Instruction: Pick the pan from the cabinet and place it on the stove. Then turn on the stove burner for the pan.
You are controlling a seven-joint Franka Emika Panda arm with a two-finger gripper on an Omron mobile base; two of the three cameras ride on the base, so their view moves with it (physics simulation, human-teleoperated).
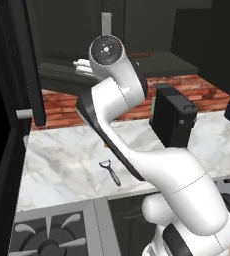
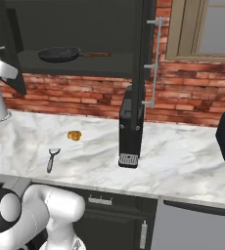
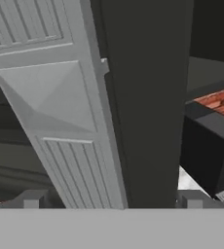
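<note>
The round black frying pan (image 2: 59, 53) sits unpicked in the opened dark wall cabinet (image 2: 75, 29), gripper (image 3: 111, 200) wide and empty

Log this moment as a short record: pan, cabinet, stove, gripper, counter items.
pan: on the open cabinet shelf, handle pointing toward the window side
cabinet: doors open
stove: bare grate, no pan yet
gripper: fingertips apart, nothing between them, close to a cabinet door
counter items: peeler, small orange item, black appliance
</note>
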